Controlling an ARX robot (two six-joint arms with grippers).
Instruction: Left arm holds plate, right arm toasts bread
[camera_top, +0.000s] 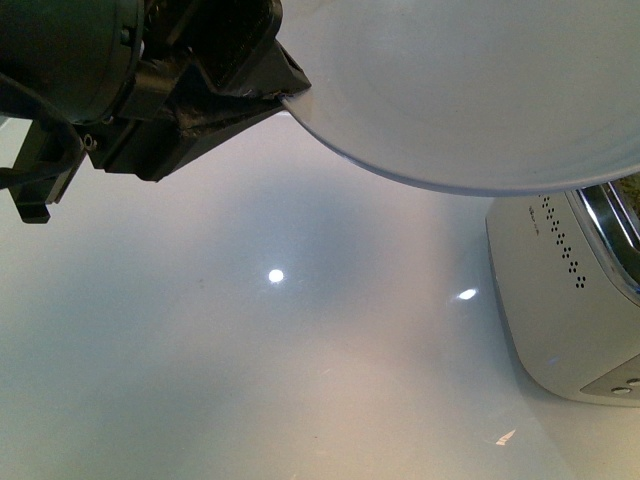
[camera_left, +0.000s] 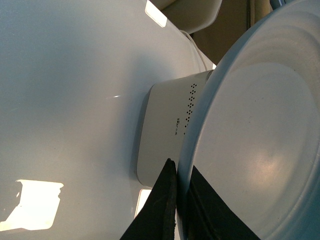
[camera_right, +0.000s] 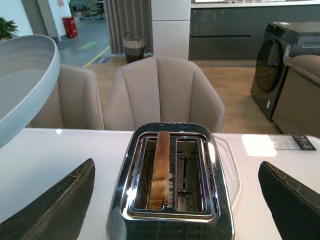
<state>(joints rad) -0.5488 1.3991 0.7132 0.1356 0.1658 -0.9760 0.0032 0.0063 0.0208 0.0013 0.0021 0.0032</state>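
My left gripper (camera_top: 285, 85) is shut on the rim of the pale blue-white plate (camera_top: 470, 90), which hangs tilted above the white table. In the left wrist view the black pads (camera_left: 162, 205) pinch the plate (camera_left: 260, 145) edge. The bread (camera_right: 160, 167) stands on edge in one slot of the chrome-topped toaster (camera_right: 172, 220), its crust showing above the slot. My right gripper (camera_right: 175, 205) is open, its two black fingers (camera_right: 55, 207) spread wide on either side of the toaster, touching nothing.
The white toaster (camera_top: 570, 290) body sits at the table's right side, under the plate's edge. The toaster's second slot (camera_right: 190, 175) holds nothing. Beige chairs (camera_right: 162, 92) stand behind the table. A paper label (camera_right: 297, 142) lies on the table beyond the toaster.
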